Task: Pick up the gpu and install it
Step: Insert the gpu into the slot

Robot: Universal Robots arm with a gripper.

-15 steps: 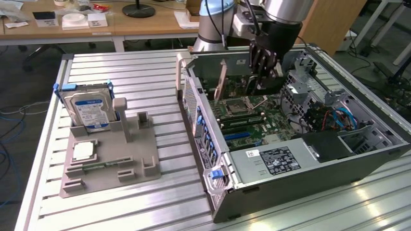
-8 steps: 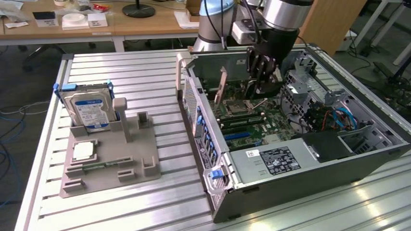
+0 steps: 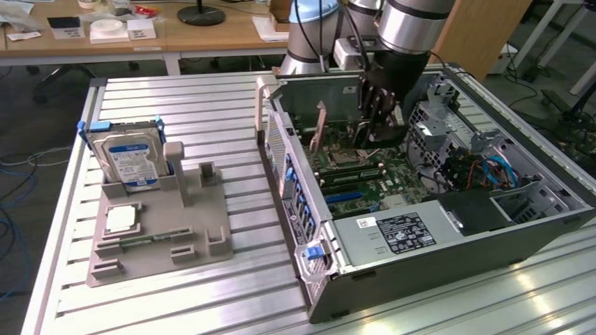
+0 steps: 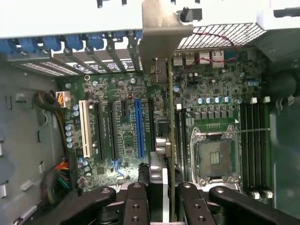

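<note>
The gpu [image 4: 171,136] is a thin dark card seen edge-on, with its silvery end bracket [image 4: 161,37] toward the case's rear slot openings. My gripper [image 4: 164,199] is shut on the card, a black finger [image 4: 136,201] on each side. In the exterior view the gripper [image 3: 382,129] reaches down inside the open computer case [image 3: 419,237] and holds the gpu [image 3: 322,129] upright over the motherboard [image 3: 363,185]. The card stands between the blue expansion slot [image 4: 138,126] and the CPU socket [image 4: 215,157]. Whether its edge touches a slot I cannot tell.
A grey fixture [image 3: 158,230] on the slatted table at the exterior view's left holds a silver hard drive [image 3: 130,160] upright and a small square silver chip [image 3: 121,218]. Drive cages and cables [image 3: 484,171] crowd the case's right side. A white slot [image 4: 84,129] lies beside the blue one.
</note>
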